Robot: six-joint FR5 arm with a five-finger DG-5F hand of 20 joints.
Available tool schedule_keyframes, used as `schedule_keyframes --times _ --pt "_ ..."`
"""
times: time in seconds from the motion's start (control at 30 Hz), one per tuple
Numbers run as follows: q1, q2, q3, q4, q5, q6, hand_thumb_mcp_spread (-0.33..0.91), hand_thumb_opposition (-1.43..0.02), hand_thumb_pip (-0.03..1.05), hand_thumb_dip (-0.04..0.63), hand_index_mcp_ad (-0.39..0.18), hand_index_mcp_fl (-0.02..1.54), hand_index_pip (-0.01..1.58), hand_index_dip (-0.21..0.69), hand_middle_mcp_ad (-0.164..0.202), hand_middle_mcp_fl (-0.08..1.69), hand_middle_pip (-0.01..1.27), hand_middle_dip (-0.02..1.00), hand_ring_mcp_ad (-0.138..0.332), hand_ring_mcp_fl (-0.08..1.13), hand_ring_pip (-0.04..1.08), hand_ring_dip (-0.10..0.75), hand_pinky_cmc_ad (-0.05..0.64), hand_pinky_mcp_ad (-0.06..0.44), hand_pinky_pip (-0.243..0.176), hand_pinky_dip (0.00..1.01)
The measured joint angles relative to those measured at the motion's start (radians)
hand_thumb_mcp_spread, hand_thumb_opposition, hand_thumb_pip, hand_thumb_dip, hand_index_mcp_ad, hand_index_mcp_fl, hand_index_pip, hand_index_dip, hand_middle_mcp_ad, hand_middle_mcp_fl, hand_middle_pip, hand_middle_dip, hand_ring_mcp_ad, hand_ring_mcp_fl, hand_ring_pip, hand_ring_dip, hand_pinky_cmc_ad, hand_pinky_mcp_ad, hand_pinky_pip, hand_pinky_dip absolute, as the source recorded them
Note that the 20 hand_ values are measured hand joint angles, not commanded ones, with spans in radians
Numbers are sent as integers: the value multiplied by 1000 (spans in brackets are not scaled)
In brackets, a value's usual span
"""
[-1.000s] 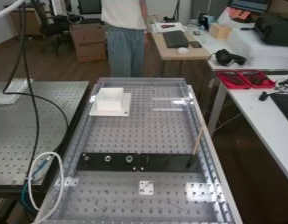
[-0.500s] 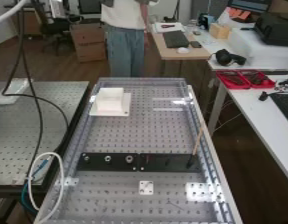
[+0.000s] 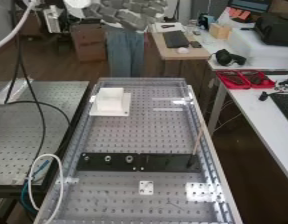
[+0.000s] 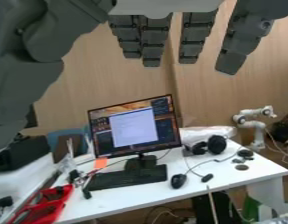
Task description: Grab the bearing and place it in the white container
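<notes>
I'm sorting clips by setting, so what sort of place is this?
Probably a robotics lab or workshop: there is a robot hand, a bench with a perforated top, and a white desk with a monitor.

You are looking at a robotics lab: a perforated metal counter point(image 3: 174, 131) carries a black fixture strip point(image 3: 164, 162), and the robot hand point(image 3: 128, 12) hangs high above it. Around it you have desks with a monitor point(image 4: 133, 125), keyboard point(image 4: 125, 177) and headphones point(image 4: 216, 144), red parts trays point(image 3: 246, 80), and a small white robot arm point(image 4: 256, 125).
</notes>
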Motion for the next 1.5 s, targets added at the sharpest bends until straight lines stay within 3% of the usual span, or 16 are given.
schedule_keyframes --times 0.37,0.7,1.23,1.5 --pt "25 -6 -114 123 66 -32 307 -663 326 24 21 26 87 105 24 52 148 138 147 14 110 58 354 293 -75 265" --pt "-21 -88 -151 162 43 13 312 -675 380 51 10 42 103 63 24 52 145 141 150 14 113 72 365 297 -75 265" --pt "-269 -164 -252 331 -340 -28 309 -682 426 75 -5 58 105 19 28 101 147 157 152 14 110 73 361 297 -75 265" --pt "-376 -301 -269 422 -462 34 358 -709 431 115 -9 138 113 33 28 101 143 161 152 14 112 73 361 297 -75 264"
